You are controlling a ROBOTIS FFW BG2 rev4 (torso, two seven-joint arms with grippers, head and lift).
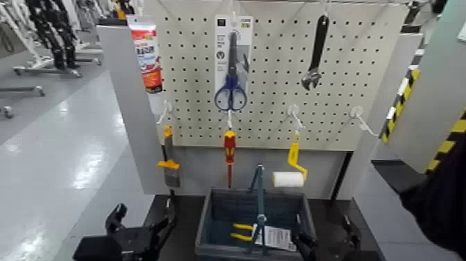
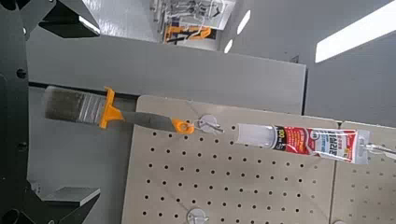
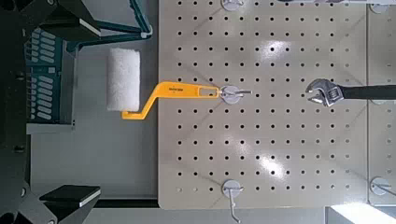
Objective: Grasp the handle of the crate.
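Below the pegboard (image 1: 277, 69) the crate (image 1: 208, 239) sits between two released grippers, left (image 1: 142, 232) and right (image 1: 329, 241); the right should probably clasp the upright handle (image 1: 259, 194) squarely.

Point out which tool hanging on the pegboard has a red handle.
The screwdriver, hanging at the board's lower middle below the scissors. Its handle is red and yellow; the brush and roller beside it have orange-yellow handles.

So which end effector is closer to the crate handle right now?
Right. The right end effector sits just beside the crate, near the handle. The left end effector is farther off, beyond the crate's other side.
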